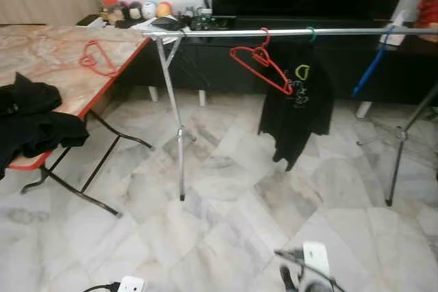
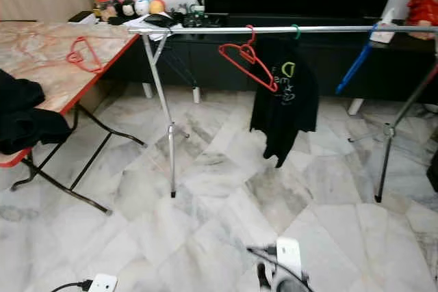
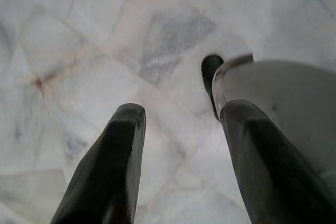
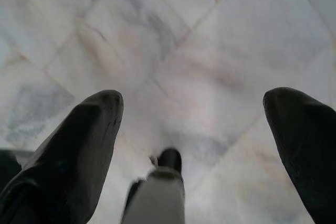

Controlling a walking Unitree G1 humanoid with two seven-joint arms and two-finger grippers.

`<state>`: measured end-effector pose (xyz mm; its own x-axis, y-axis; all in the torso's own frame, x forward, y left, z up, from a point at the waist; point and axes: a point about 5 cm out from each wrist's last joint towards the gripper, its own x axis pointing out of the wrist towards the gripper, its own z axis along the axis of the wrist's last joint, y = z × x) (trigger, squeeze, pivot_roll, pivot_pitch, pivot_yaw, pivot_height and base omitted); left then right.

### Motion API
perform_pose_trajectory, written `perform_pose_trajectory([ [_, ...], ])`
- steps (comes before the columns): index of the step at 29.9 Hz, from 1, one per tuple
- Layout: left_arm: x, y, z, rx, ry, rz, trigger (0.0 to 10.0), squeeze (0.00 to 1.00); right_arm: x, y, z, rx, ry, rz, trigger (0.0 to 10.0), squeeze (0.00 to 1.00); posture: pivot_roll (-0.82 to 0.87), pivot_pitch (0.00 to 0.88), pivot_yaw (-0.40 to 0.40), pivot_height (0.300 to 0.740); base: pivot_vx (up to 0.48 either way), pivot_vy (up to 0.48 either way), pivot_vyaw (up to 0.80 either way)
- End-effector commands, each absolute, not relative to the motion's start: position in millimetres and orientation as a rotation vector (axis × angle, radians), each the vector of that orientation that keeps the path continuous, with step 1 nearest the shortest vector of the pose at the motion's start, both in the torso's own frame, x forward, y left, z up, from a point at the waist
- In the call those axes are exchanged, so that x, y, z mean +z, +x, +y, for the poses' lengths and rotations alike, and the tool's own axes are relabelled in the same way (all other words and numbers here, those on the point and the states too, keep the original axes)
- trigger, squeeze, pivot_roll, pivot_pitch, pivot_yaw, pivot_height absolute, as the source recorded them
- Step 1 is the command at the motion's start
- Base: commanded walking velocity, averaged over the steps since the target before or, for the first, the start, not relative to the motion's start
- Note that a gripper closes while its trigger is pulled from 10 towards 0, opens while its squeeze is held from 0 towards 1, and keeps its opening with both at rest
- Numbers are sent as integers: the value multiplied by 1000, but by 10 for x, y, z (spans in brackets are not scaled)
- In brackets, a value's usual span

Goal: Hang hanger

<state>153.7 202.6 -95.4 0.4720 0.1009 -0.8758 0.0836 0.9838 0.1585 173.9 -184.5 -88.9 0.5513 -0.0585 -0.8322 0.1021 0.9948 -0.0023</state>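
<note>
A silver clothes rail (image 1: 226,33) runs across the room on thin metal legs. From it a red hanger (image 1: 261,65) hangs tilted, beside a black garment (image 1: 298,111) on a green-hooked hanger (image 1: 311,33). Another red hanger (image 1: 97,58) lies flat on the marble-patterned table (image 1: 61,76) at the left. Black clothes (image 1: 31,122) are heaped on the table's near end. My left gripper (image 3: 181,116) hangs over the floor, open and holding nothing. My right gripper (image 4: 194,103) also points at the floor, open wide and empty.
A blue hanger hangs from the rail's right part. Behind the rail stands a dark TV cabinet (image 1: 308,52) with small items on top. A white box on my right arm shows above the marble floor. Folding table legs (image 1: 75,182) reach out at the left.
</note>
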Motion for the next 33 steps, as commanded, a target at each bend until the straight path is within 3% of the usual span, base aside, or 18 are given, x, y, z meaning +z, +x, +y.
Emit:
perform_pose_trajectory([
  [1, -963, 1502, 2042, 53, 184, 1070, 10000, 0, -912, 1696, -1816, -85, 45, 996, 10000, 0, -15, 0, -2, 740, 0, 0, -681],
  [9, -945, 1519, 2035, 125, 115, 1004, 10000, 0, -973, 1559, -1759, -75, 36, 1026, 10000, 0, -16, 0, -5, 740, 0, 0, -680],
  [16, -951, 1500, 2042, 190, 58, 1003, 10000, 0, -951, 1609, -1775, -74, 33, 1013, 10000, 0, -18, 0, -3, 740, 0, 0, -669],
  [19, -890, 1534, 2276, 202, 84, 983, 10000, 0, -950, 1613, -1773, -73, 31, 1013, 10000, 0, -18, 0, -2, 740, 0, 0, -667],
  [24, -910, 1462, 2327, 220, 88, 1013, 10000, 0, -950, 1615, -1770, -72, 31, 1016, 10000, 0, -17, 0, -3, 740, 0, -394, -668],
  [33, -918, 1428, 2366, 227, 103, 1039, 10000, 0, -944, 1631, -1766, -68, 31, 1013, 10000, 0, -17, 0, -3, 740, 0, -61, -667],
])
